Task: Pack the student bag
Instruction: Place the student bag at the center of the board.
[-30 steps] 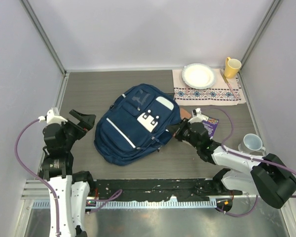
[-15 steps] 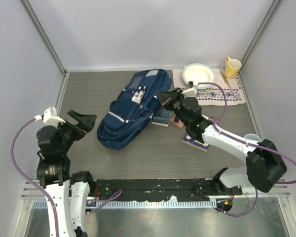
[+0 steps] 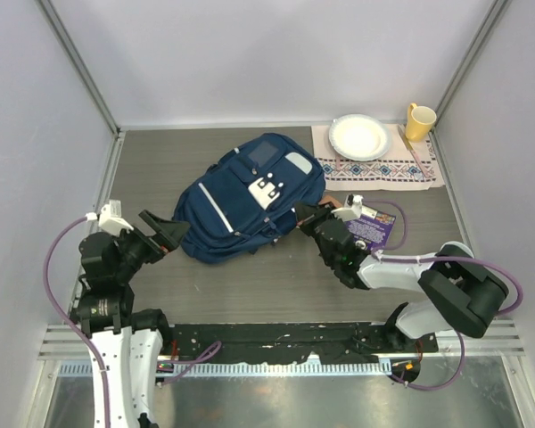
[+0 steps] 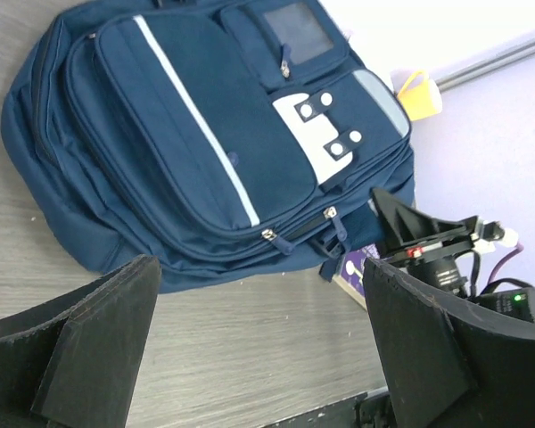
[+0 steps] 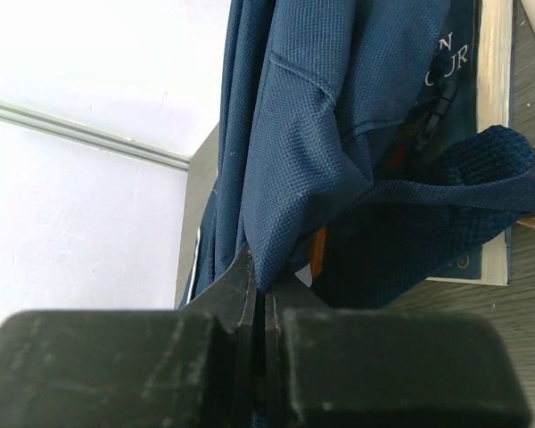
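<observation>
Well, the student bag (image 3: 241,201) lies flat on the grey table (image 3: 160,160), near the middle, with its front side up. It is dark blue. It has a pale stripe (image 3: 216,207) across one pocket and a white patch (image 3: 267,190) with small dark studs on it.

The right gripper (image 3: 305,218) is at the right edge of the bag. Its jaws are pressed tight together. In the right wrist view, a fold of the blue cloth (image 5: 321,134) is pinched between the black fingertips (image 5: 236,299). The cloth goes up from the pinch in a tight pull. Behind it a book (image 5: 490,107) lies on the table. It has a dark blue cover and a pale edge of pages, and part of the bag hangs over it.

The left gripper (image 3: 168,232) is close to the near left corner of the bag. Its jaws stand wide apart and there is nothing between them. In the left wrist view, the bag lies just ahead of the two fingers (image 4: 98,348).

A flat purple thing (image 3: 374,227) lies on the table just right of the right gripper. At the back right there is a cloth mat (image 3: 383,169) with a pattern. A white plate (image 3: 360,136) sits on it, and a yellow mug (image 3: 419,120) stands beside the plate
</observation>
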You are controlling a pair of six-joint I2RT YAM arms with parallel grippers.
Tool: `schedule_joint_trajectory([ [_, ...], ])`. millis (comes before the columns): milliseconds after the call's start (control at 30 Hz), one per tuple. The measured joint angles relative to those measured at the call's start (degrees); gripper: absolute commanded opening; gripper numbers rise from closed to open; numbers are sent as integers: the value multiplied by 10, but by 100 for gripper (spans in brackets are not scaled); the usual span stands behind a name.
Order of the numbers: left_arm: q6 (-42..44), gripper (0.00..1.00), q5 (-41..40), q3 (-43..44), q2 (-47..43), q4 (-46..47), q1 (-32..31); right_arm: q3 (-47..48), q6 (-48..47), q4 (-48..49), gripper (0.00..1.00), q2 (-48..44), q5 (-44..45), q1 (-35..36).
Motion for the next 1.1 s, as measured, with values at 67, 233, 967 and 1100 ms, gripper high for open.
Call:
schedule_joint_trajectory([
  [67, 7, 100, -1, -15, -2, -1, -6, 4, -2, 0, 1, 0, 8, 4],
  [233, 36, 100, -29, -21, 37, 1, -56, 19, -2, -28, 1, -1, 18, 6],
  [967, -43, 92, -586, -82, 340, 245, -782, 151, -3, -312, 1, -63, -9, 2],
  [1100, -35, 91, -616, -83, 404, 325, -789, 176, -17, -362, 1, -68, -37, -10],
])
